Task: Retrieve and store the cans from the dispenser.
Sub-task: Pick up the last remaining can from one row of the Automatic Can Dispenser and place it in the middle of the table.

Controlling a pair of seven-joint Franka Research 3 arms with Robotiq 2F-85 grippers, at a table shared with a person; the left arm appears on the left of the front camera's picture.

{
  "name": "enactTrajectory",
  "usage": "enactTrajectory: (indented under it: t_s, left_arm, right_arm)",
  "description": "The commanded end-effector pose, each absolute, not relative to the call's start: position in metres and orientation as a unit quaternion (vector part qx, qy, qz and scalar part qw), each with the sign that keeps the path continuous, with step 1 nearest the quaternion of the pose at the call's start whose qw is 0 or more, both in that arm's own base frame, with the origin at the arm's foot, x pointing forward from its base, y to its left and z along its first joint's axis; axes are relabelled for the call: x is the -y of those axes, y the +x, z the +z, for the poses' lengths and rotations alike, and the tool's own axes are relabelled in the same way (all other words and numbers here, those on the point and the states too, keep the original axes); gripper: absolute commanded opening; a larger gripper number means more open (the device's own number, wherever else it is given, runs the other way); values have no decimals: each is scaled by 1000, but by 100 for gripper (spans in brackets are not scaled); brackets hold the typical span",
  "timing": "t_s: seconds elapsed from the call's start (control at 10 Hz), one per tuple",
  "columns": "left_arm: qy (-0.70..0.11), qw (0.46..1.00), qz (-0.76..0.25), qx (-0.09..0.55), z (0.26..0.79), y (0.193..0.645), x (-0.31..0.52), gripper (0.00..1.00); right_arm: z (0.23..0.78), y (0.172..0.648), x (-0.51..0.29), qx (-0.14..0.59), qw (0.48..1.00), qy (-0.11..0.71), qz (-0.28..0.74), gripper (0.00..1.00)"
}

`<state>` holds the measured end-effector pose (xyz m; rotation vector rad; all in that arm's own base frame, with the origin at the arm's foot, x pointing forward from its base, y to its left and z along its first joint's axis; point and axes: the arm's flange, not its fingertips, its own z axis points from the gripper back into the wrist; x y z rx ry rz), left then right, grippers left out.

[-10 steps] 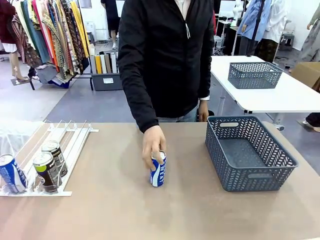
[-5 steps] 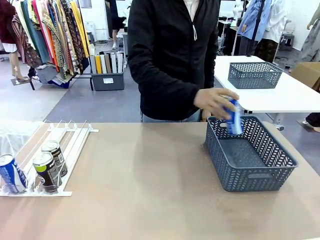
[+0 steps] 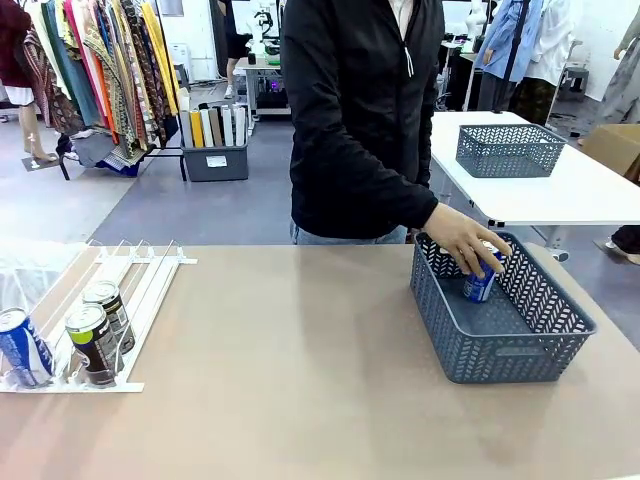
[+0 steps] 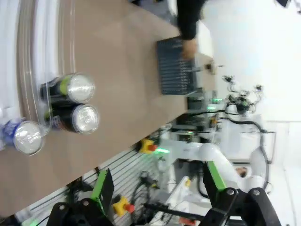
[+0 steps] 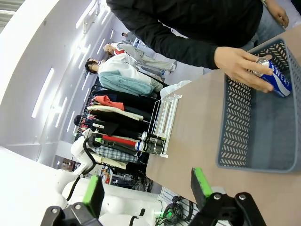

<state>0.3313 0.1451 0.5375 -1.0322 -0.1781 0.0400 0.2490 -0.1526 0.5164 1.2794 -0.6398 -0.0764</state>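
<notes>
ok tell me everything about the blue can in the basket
The blue can is slim, metal-looking, with white lettering and a silver top. It is roughly upright low inside the grey mesh basket, near its far side. The person's hand grips its top from above; whether it touches the floor is unclear.

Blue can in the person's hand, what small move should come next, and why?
Probably the hand sets the blue can on the floor of the basket and lets go: the can is already inside the walls, gripped by its top. Three more cans wait in the dispenser.
</notes>
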Motion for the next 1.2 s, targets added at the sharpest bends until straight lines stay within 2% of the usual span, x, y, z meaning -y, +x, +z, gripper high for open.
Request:
enactTrajectory:
  t_s: [0.0, 0.2, 0.4, 0.6, 0.7, 1.1]
  left_arm:
    - [-214, 975, -9, 52, 557, 325, -108, 100]
    - [-4, 999, 28, 38, 563, 326, -81, 100]
    - [56, 997, 43, 17, 554, 330, -66, 100]
    - [23, 997, 46, 63, 555, 342, -62, 100]
    - [-5, 998, 30, 62, 566, 334, -62, 100]
    - [7, 998, 25, 61, 562, 337, -61, 100]
  right_arm:
    - [519, 252, 152, 308, 745, 591, -27, 100]
    - [519, 252, 152, 308, 745, 591, -27, 100]
    - [519, 252, 152, 308, 745, 591, -27, 100]
    - [519, 252, 152, 308, 745, 591, -27, 100]
    - [519, 252, 152, 308, 745, 591, -27, 100]
    - [519, 252, 152, 308, 745, 591, -27, 100]
